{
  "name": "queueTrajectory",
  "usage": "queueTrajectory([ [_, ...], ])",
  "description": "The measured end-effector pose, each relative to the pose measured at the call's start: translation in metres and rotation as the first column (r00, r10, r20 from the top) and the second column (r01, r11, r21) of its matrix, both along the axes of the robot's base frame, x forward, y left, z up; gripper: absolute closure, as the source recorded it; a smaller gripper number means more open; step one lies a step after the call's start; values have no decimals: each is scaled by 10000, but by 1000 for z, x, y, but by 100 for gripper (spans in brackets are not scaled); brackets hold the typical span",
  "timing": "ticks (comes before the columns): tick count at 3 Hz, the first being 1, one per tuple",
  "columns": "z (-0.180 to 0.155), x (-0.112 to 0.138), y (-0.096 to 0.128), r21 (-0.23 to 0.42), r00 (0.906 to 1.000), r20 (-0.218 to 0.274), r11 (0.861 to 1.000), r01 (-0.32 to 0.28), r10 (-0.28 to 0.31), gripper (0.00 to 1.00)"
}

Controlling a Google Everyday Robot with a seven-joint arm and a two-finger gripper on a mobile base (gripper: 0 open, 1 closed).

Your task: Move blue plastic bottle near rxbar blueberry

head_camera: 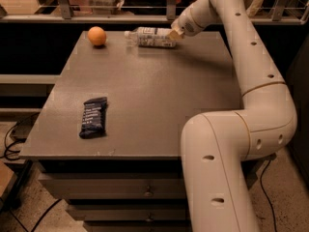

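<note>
Blue plastic bottle lies on its side at the far edge of the table, at about 12 o'clock on the top, with its white cap pointing toward 9 o'clock. The gripper is at the bottle's base end, touching it or just beside it, but whether it has closed on the bottle I cannot tell. The rxbar blueberry lies flat near the front left, at about 8 o'clock, well apart from the bottle. By my reading the task is at its start: the reach to the bottle looks made, while the grasp is unconfirmed, and the carry across the table and the set-down beside the bar are all left to do. An orange sits at about 11 o'clock, near the bottle's cap end, and a careless pull could knock it. The grey surface between bottle and bar shows nothing in the path. The arm runs down the 3 o'clock side.
</note>
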State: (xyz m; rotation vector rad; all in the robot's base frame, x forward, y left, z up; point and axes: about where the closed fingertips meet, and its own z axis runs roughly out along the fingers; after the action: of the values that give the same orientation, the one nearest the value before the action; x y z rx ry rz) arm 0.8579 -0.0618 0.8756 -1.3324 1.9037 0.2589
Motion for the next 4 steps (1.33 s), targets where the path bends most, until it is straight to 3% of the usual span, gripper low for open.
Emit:
queueTrajectory([
  [1,3,-3,1,-3,10000,3,10000,0,0,100],
  [4,12,-6,2,-3,10000,5,10000,2,-2,30],
])
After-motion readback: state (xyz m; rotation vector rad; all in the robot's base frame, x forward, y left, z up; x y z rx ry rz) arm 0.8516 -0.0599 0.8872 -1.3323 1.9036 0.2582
